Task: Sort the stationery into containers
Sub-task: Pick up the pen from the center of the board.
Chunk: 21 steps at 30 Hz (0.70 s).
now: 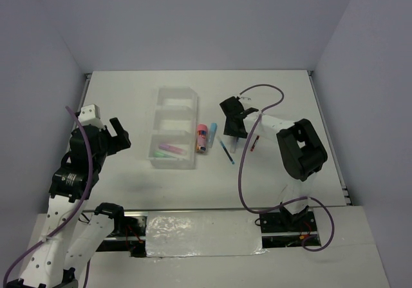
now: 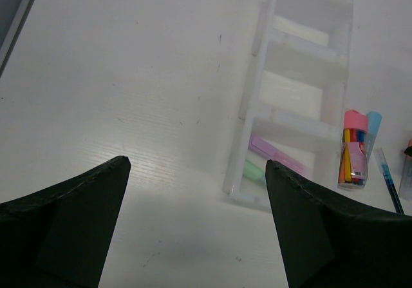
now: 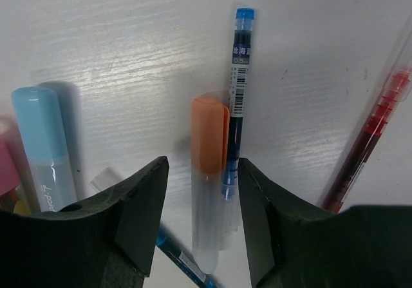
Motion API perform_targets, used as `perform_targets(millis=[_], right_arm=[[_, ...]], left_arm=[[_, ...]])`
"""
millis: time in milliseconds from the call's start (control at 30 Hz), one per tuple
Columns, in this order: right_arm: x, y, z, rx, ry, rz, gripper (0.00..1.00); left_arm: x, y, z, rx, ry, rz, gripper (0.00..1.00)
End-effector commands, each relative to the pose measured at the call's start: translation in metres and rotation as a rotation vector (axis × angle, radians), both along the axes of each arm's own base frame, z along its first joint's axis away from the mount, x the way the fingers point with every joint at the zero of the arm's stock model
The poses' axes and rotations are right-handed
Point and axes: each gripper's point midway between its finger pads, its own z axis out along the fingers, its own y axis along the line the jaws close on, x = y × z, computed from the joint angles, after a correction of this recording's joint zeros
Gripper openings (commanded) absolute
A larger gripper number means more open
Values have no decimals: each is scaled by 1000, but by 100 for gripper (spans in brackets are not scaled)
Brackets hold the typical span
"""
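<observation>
Your right gripper [image 3: 203,165] is hovering low over the loose stationery to the right of the tray [image 1: 158,107], with its fingers spread apart on either side of an orange-capped highlighter [image 3: 208,133] and closing on it. A blue pen [image 3: 237,95] is lying against that highlighter's right side, so you are risking catching both as you squeeze now. Your left gripper [image 2: 198,165] is hanging well to the left of the tray and above the table [image 2: 129,75], with its fingers also wide apart and holding nothing. You are looking at an early stage of the sort. Only the near compartment is holding anything: a lilac-pink highlighter [image 2: 273,156] and a green highlighter [image 2: 254,171] are lying side by side in it, while the middle and far compartments are showing only bare plastic. Much is waiting outside. Just right of the tray a pink-capped tube [image 2: 353,149] and a light blue highlighter [image 2: 372,130] are resting next to each other, and a red pen [image 3: 376,133] is lying further right, apart from the rest. A second blue pen [image 3: 180,256] is partly showing under your right fingers. So two items are sitting in place, and at least six are remaining on the table. Judging by where your right gripper is standing, the orange-capped highlighter is looking like your next pick.
</observation>
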Motion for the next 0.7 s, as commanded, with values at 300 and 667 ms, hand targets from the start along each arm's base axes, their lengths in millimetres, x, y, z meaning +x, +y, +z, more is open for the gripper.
perform_targets(millis=[300,667], right_arm=[[10,19,7,35,-25,14,48],[4,23,-16,32,37,30,36]], left_arm=[[5,-3,10,3,-48,-22,99],[5,-3,9,3,-45,-25,99]])
